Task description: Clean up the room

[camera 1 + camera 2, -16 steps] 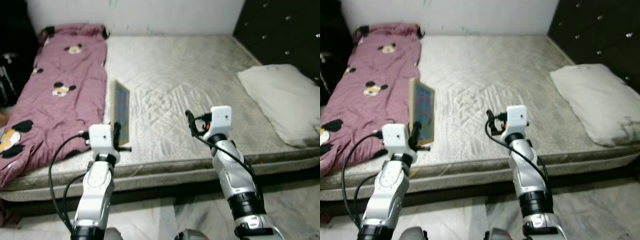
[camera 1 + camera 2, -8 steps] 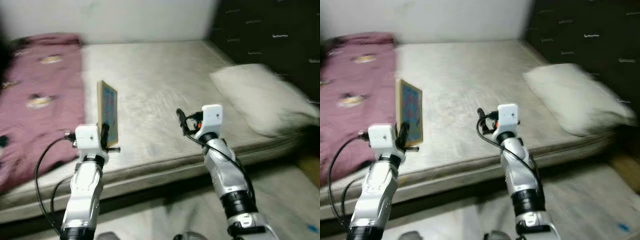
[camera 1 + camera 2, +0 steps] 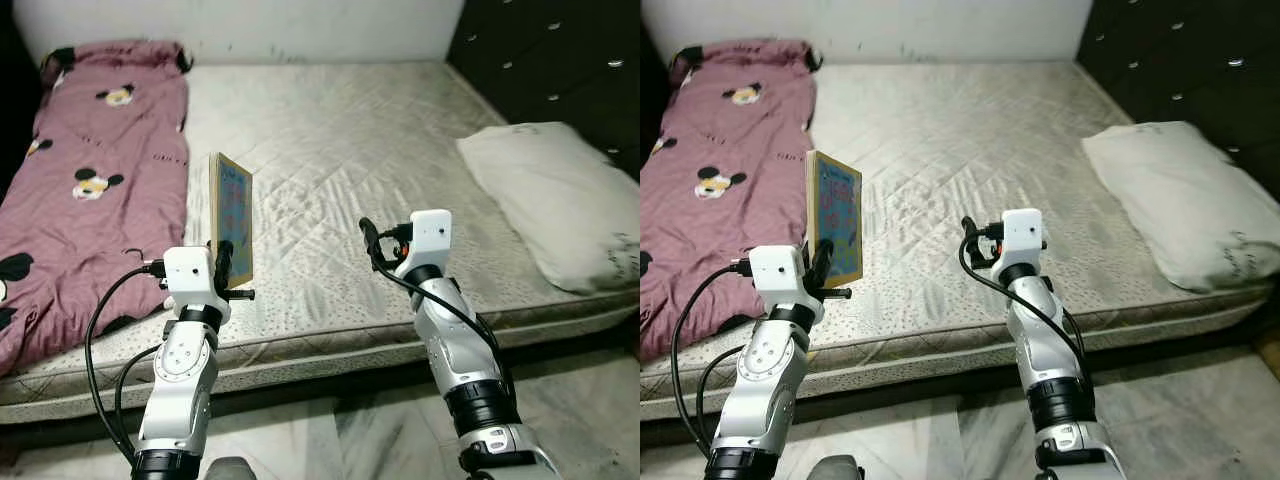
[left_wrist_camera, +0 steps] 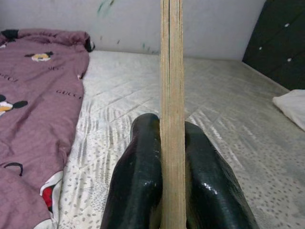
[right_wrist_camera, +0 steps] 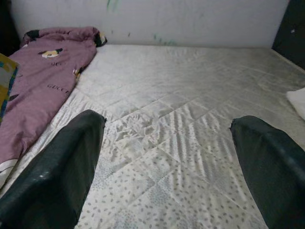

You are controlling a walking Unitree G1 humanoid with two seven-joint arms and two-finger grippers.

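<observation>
A wide bare mattress (image 3: 350, 150) with a grey quilted cover lies before the robot. Along its left side is a maroon blanket (image 3: 80, 190) printed with cartoon mice; at its right edge rests a white pillow (image 3: 555, 200). A thin flat wooden board with a colourful picture face (image 3: 231, 218) stands upright above the mattress's near left part, clamped at its lower edge by the left pincer (image 3: 226, 265), both black fingers (image 4: 138, 186) pressed against its sides. The right pincer (image 3: 368, 243) hovers over the mattress's near edge, spread wide and empty.
</observation>
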